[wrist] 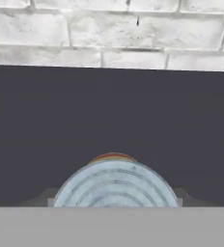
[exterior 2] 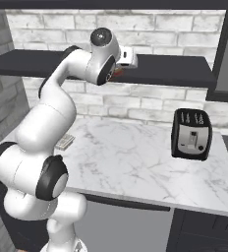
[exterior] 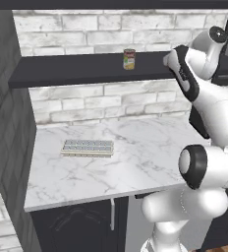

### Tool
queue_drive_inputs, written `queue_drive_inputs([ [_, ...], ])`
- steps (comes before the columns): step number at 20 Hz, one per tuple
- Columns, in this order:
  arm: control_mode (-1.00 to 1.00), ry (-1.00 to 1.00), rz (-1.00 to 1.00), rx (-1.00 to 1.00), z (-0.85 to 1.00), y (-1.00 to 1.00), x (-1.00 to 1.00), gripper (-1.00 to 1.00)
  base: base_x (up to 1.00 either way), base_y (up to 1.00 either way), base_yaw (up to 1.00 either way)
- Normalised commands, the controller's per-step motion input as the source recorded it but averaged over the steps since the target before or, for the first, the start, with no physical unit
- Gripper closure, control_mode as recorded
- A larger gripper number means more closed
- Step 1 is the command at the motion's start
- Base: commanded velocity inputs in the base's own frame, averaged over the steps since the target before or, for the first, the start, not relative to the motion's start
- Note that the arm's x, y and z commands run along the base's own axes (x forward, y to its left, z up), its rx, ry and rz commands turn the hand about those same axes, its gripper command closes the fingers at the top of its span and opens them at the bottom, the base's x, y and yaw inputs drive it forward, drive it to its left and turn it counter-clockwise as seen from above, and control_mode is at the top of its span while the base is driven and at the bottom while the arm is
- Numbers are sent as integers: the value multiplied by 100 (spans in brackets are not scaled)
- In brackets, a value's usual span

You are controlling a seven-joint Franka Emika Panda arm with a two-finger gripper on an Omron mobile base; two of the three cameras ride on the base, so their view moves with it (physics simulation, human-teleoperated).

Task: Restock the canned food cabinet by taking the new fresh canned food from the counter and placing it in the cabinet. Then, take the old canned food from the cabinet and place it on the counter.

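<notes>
hand view: new fresh canned food (wrist: 115,185) sits bottom centre, pale ringed lid facing the camera, sliver of red-orange body at its top edge, dark cabinet (wrist: 112,120) shelf board filling the middle band behind it, white brick wall (wrist: 112,31) across the top. fingertips barely peek out at either side of the can; looks clamped on it, can't tell for sure. left base view: old canned food (exterior: 129,59) stands upright on the shelf, upper centre. counter (exterior: 135,162) spans the middle, ice tray (exterior: 87,147) left of centre. right base view: gripper (exterior 2: 127,58) at shelf level, upper centre; toaster (exterior 2: 191,134) at right.
</notes>
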Motion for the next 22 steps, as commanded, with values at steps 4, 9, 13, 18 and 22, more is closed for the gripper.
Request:
queue_drive_inputs([
  [4, -100, 10, -1, 0, -9, 0, 65, 100, 0, 0, 0],
  [9, -100, 4, 0, -1, -27, 0, 53, 100, 0, 0, 0],
  [13, -100, 0, 0, 0, -27, 0, 54, -100, 0, 0, 0],
  [18, -100, -6, 0, -5, -11, 0, 32, -100, 0, 0, 0],
  [22, -100, -1, 0, -1, 0, 0, 33, -100, 0, 0, 0],
])
